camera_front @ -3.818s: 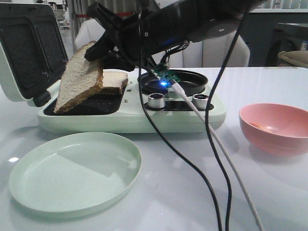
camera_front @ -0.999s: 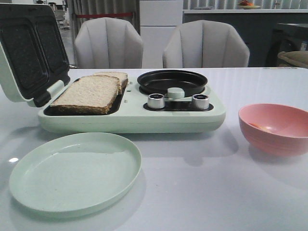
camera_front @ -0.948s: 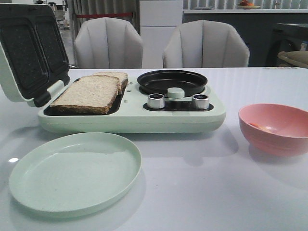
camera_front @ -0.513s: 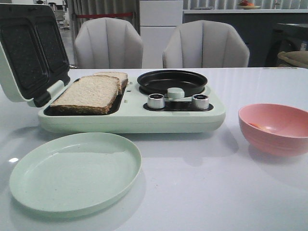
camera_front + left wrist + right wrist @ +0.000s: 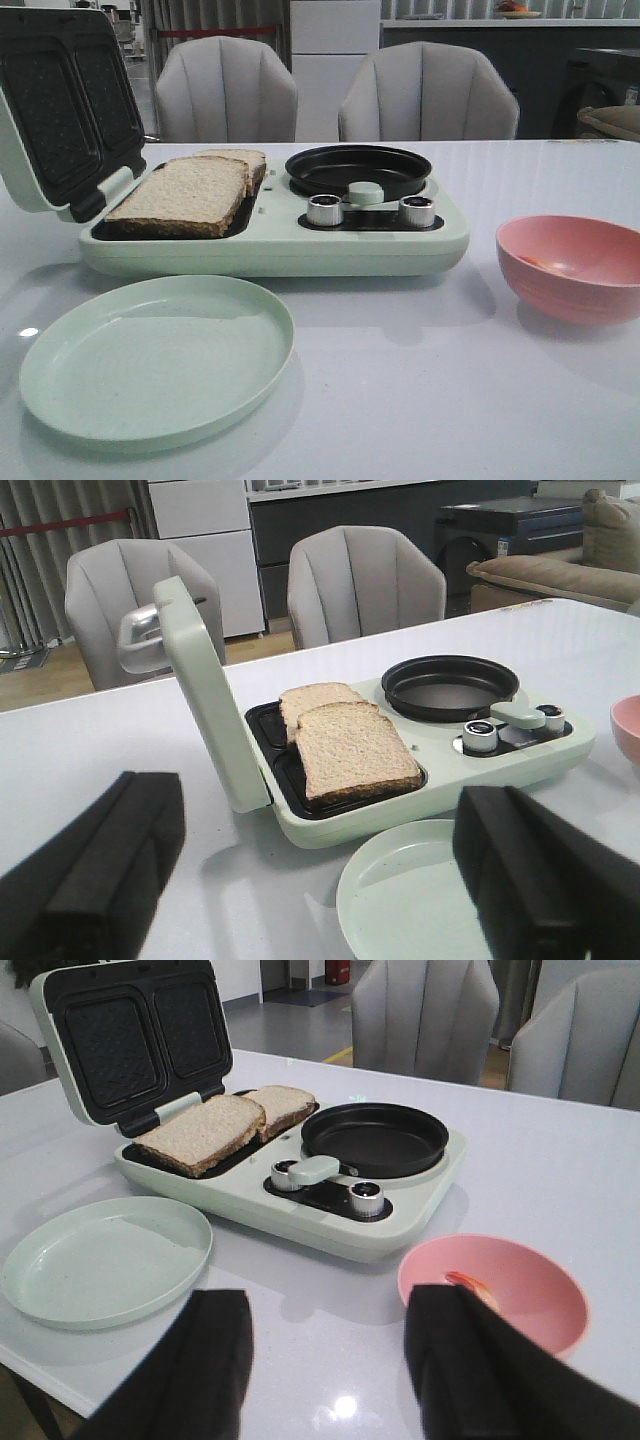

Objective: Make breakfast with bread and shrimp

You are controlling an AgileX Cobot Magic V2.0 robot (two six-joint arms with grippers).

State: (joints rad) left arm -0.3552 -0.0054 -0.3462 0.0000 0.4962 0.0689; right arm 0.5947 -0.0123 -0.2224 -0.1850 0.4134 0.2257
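Two slices of bread (image 5: 185, 192) lie overlapping on the open sandwich maker's (image 5: 280, 250) left plate; they also show in the left wrist view (image 5: 352, 748) and the right wrist view (image 5: 205, 1130). A shrimp (image 5: 468, 1284) lies in the pink bowl (image 5: 570, 265), partly hidden by a right finger; an orange bit (image 5: 535, 262) shows in the front view. My left gripper (image 5: 320, 880) is open and empty, hanging above the table before the green plate. My right gripper (image 5: 330, 1355) is open and empty, above the table beside the bowl. Neither gripper shows in the front view.
A pale green plate (image 5: 155, 355) sits in front of the sandwich maker. Its lid (image 5: 60, 100) stands open at the left. A black round pan (image 5: 358, 170) and two silver knobs (image 5: 325, 209) are on its right half. Two grey chairs (image 5: 225, 90) stand behind the table.
The arm that reached across over the bread 3.8 s ago has pulled out of the front view; the tilted slice now lies flat. Nothing on the table has moved in the last second.
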